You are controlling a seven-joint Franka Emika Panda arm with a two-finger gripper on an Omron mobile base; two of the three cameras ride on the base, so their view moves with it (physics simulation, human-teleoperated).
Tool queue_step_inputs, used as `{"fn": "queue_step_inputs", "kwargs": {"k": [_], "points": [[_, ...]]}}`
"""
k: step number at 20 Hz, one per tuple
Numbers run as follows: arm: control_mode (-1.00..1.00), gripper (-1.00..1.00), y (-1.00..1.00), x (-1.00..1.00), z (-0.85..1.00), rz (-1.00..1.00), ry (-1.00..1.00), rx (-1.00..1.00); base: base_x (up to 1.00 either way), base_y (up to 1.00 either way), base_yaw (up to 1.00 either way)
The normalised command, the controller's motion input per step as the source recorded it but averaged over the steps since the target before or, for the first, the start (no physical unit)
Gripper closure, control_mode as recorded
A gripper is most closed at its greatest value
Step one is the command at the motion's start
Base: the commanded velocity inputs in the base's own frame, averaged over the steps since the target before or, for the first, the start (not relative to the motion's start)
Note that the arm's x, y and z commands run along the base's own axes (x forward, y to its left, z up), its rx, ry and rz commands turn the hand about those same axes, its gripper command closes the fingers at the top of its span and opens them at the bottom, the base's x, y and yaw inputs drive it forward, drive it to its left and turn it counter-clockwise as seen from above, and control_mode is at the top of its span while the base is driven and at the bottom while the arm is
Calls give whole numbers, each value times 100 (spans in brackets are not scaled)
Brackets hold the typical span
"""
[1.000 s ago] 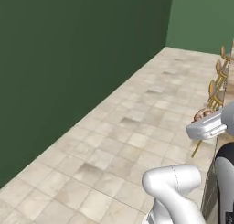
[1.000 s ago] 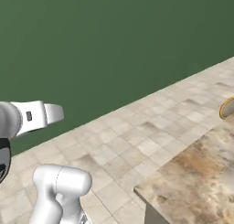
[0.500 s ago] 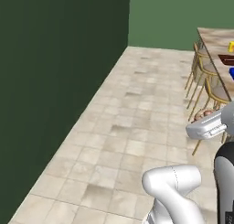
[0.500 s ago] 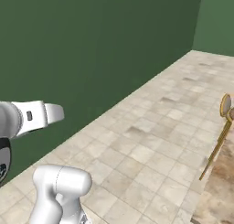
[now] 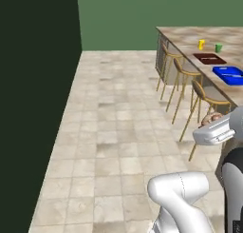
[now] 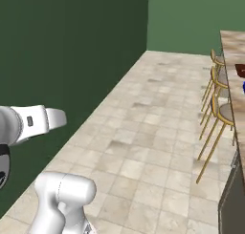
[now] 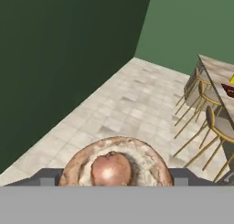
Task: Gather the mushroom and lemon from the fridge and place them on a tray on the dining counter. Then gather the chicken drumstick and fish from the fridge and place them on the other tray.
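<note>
Tiled floor (image 5: 118, 146) ahead, dark green wall (image 6: 72, 61) alongside. Bench (image 5: 223, 42) far right with stools (image 5: 187, 80) along it, blue tray (image 5: 230, 75) and brown tray (image 5: 209, 59) on top. Gripper (image 7: 115, 175) spread wide, clamped on the mushroom (image 7: 114, 166), underside and stem facing the hand camera

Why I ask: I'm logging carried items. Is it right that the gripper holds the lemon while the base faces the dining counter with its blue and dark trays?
Not quite: the gripper holds the mushroom, shown in the hand view. The rest stands: the dining counter carries a blue tray and a dark tray.
</note>
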Motion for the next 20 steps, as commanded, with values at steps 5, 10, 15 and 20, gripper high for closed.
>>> {"fn": "queue_step_inputs", "kwargs": {"k": [5, 10, 15, 20], "points": [[100, 100, 0, 0, 0, 0, 0, 0, 84, 52, -52], [100, 100, 0, 0, 0, 0, 0, 0, 93, 54, -48], [100, 100, 0, 0, 0, 0, 0, 0, 99, 55, -46], [100, 100, 0, 0, 0, 0, 0, 0, 99, 54, -46]]}}
